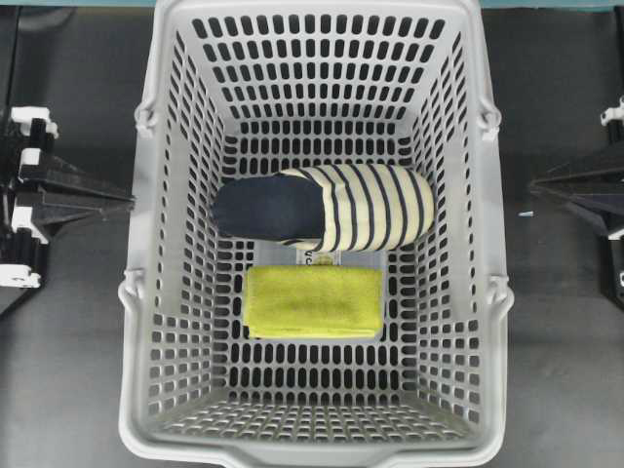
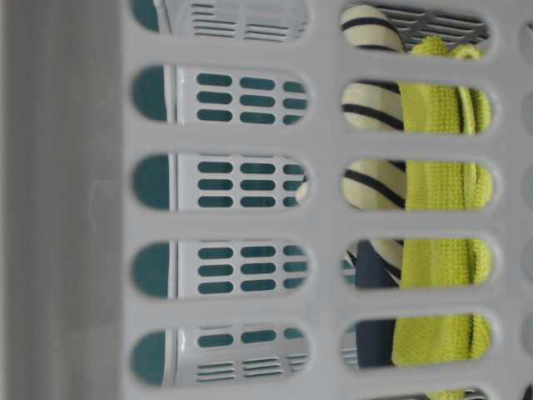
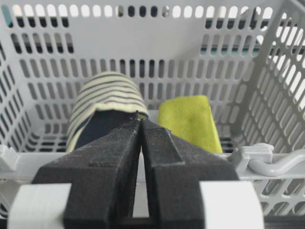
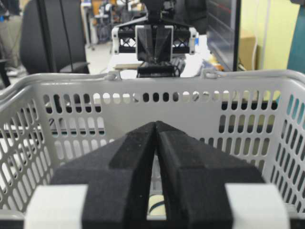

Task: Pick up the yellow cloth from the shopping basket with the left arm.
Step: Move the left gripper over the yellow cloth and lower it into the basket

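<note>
my left gripper (image 3: 141, 125) is sitting closed, empty, outside the shopping basket (image 1: 175, 244); one yellow cloth (image 1: 313, 302) is lying inside beside one slipper (image 1: 327, 208), not quite touching it.

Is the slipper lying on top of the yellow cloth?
No, the slipper lies beside the yellow cloth on the basket floor.
</note>
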You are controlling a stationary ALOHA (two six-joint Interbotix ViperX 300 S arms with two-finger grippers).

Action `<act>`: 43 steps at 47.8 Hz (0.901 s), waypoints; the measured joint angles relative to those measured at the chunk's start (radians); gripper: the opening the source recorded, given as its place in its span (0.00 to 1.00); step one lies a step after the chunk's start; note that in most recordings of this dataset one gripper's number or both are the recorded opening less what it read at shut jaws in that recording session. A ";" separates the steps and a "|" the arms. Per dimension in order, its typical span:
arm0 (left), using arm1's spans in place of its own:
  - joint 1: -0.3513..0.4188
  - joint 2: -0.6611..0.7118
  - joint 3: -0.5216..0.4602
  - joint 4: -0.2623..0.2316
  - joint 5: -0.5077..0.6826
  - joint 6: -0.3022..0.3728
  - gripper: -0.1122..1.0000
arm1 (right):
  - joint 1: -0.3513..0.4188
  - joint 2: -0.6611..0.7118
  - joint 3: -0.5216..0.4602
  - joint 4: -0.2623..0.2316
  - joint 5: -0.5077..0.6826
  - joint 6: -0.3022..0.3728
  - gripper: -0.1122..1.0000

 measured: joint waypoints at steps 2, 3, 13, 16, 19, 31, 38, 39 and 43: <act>-0.002 0.000 -0.002 0.003 0.005 -0.002 0.14 | 0.000 0.002 0.000 0.000 0.000 0.000 0.12; -0.002 0.003 -0.011 0.011 0.018 -0.015 0.12 | 0.000 0.002 0.000 0.000 0.002 0.002 0.13; -0.026 0.069 -0.170 0.037 0.218 -0.074 0.10 | 0.000 0.002 0.002 0.005 0.026 0.032 0.09; -0.038 0.114 -0.242 0.037 0.319 -0.081 0.10 | 0.000 0.002 0.000 0.005 0.031 0.041 0.09; -0.054 0.167 -0.319 0.037 0.434 -0.075 0.10 | 0.000 0.002 0.002 0.003 0.035 0.048 0.09; -0.089 0.445 -0.634 0.037 0.825 -0.063 0.10 | 0.000 0.002 0.002 0.005 0.040 0.048 0.09; -0.089 0.629 -0.807 0.038 0.999 -0.064 0.11 | 0.000 0.000 0.002 0.005 0.040 0.048 0.09; -0.091 0.658 -0.830 0.038 1.023 -0.064 0.11 | -0.002 0.002 0.002 0.005 0.040 0.048 0.09; -0.095 0.759 -0.907 0.038 1.085 -0.064 0.11 | 0.000 0.000 0.002 0.005 0.040 0.051 0.09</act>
